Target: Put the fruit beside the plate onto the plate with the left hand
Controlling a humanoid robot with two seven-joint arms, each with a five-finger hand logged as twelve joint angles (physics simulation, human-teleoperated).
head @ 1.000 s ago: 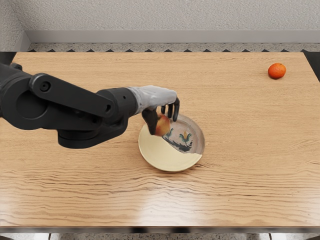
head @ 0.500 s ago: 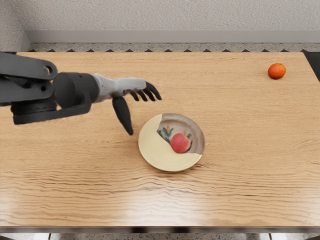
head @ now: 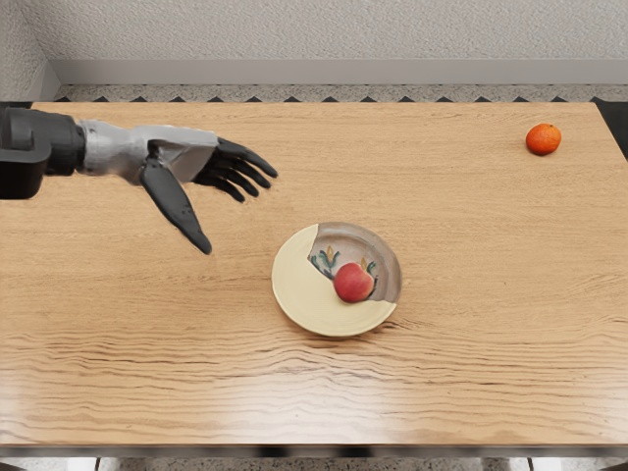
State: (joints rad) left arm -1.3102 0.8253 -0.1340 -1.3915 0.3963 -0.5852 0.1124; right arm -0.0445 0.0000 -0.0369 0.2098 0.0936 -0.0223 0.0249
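The broad light-wood surface (head: 461, 373) carries everything. My left robot hand (head: 186, 162) hovers over its far-left part, dark fingers spread apart, thumb hanging down, holding nothing. The round cream ceramic plate (head: 294, 294), painted at its centre, sits to the right of the hand and nearer the front edge. The small red apple (head: 353, 283) lies on that plate, right of centre, so I judge the placing done; nothing stands between it and my hand. A small orange fruit (head: 543, 138) lies at the back-right corner, well apart from the plate.
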